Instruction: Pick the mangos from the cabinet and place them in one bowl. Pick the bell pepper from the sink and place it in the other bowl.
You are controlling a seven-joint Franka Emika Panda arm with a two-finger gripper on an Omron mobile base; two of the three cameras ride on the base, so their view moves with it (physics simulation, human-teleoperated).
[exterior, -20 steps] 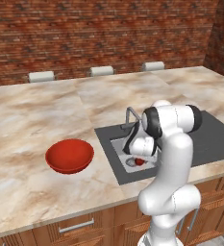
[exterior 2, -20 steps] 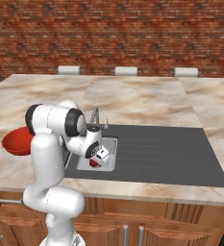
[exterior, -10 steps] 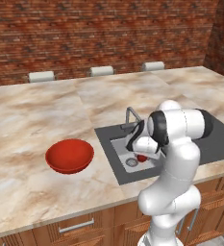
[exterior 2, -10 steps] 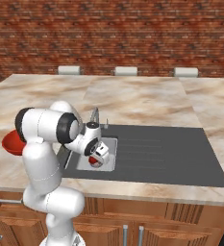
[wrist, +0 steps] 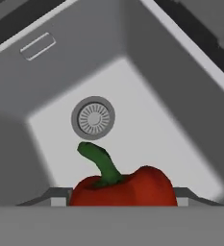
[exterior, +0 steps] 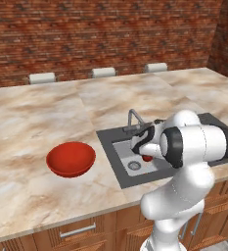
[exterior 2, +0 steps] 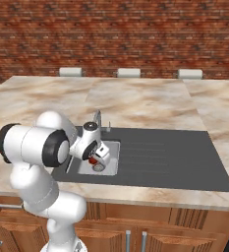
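My gripper (wrist: pixel 120 199) is shut on the dark red bell pepper (wrist: pixel 125 190), whose green stem points up toward the drain (wrist: pixel 93 117). The pepper (exterior: pixel 148 158) hangs in the hand a little above the floor of the grey sink (exterior: pixel 120 147), near the basin's middle. From the other side the pepper (exterior 2: pixel 93 160) shows just under the white hand, inside the sink (exterior 2: pixel 111 147). The shallow red bowl (exterior: pixel 70 158) sits on the marble counter to the left of the sink, apart from the arm. The mangos, the cabinet and the other bowl are out of view.
A metal faucet (exterior: pixel 133 117) rises at the sink's back edge, close behind the hand. A dark drainboard (exterior 2: pixel 165 157) stretches right of the basin. The brick wall (exterior: pixel 101 34) bounds the counter's far edge, and wooden drawers (exterior: pixel 76 233) run below its front edge.
The hand has risen slightly in the sink with the bell pepper still in it, uncovering the drain. The arm's elbow has swung outward.
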